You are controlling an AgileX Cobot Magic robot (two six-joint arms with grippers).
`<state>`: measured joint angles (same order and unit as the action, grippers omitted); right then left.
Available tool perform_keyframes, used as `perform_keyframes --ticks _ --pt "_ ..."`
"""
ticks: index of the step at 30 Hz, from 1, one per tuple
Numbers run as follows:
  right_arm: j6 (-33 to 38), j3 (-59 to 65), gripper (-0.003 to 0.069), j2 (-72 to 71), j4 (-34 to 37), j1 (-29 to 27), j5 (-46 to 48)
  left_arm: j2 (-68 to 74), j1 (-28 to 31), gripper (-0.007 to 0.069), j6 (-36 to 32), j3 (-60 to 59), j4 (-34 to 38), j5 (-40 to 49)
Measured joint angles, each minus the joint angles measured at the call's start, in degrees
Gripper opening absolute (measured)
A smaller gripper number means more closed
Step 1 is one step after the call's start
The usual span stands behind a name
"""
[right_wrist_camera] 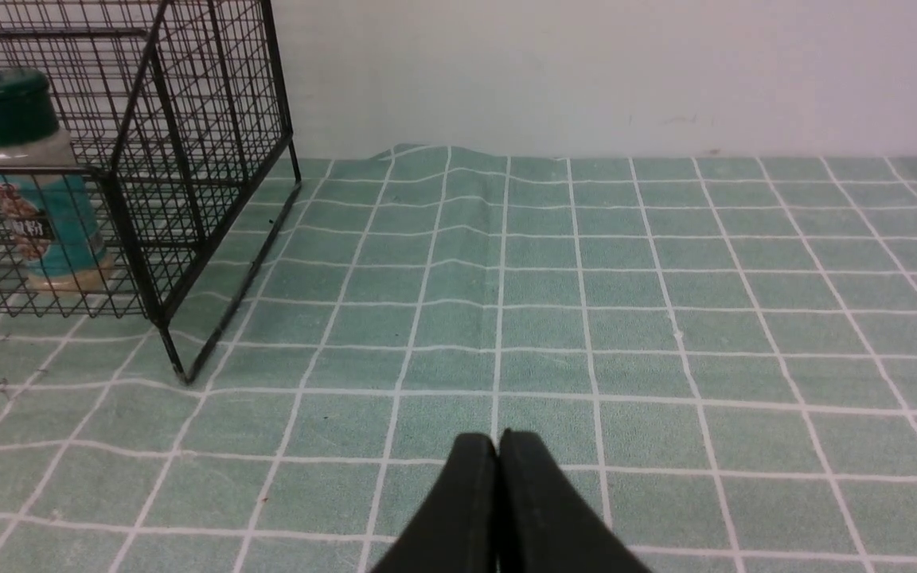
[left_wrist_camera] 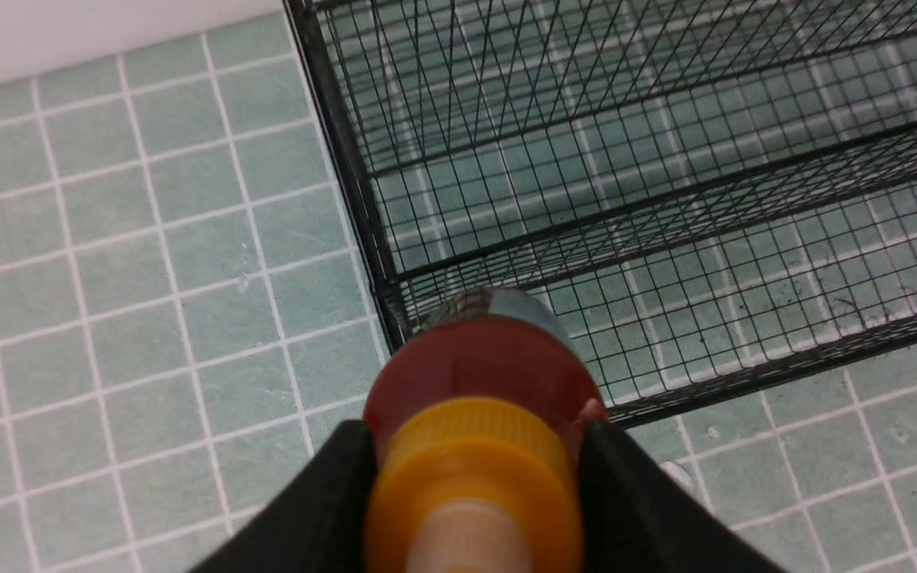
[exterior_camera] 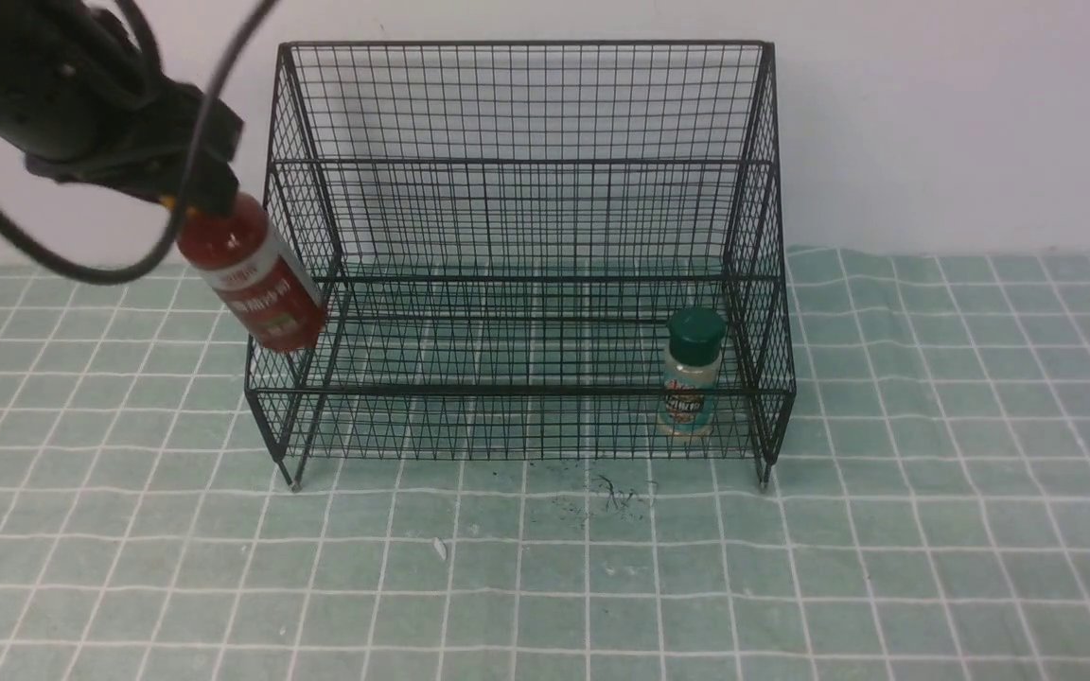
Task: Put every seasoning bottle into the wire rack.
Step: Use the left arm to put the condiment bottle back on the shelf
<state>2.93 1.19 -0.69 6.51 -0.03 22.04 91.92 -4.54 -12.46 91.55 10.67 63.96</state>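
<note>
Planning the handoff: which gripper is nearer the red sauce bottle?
Left. The left gripper is shut on the sauce bottle at the left end of the wire rack; the right gripper, shut and empty, is out past its right end.

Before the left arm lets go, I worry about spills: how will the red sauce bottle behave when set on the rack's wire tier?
The red sauce bottle is tall, narrow and hangs tilted from the left gripper, so it may tip on release. Its round body could then roll on the wire rack. Gripped only at its top, it may swing.
</note>
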Motion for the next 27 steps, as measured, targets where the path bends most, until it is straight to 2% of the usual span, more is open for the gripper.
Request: perform_keyframes --ticks 13,27 --pt "0.1 0.0 -0.0015 0.0 0.0 0.0 0.0 6.2 -0.2 0.0288 -2.6 0.0 1.2 -3.0" --pt "0.1 0.0 -0.0015 0.0 0.0 0.0 0.0 12.5 -7.5 0.0288 -4.9 0.1 -5.7 -6.0"
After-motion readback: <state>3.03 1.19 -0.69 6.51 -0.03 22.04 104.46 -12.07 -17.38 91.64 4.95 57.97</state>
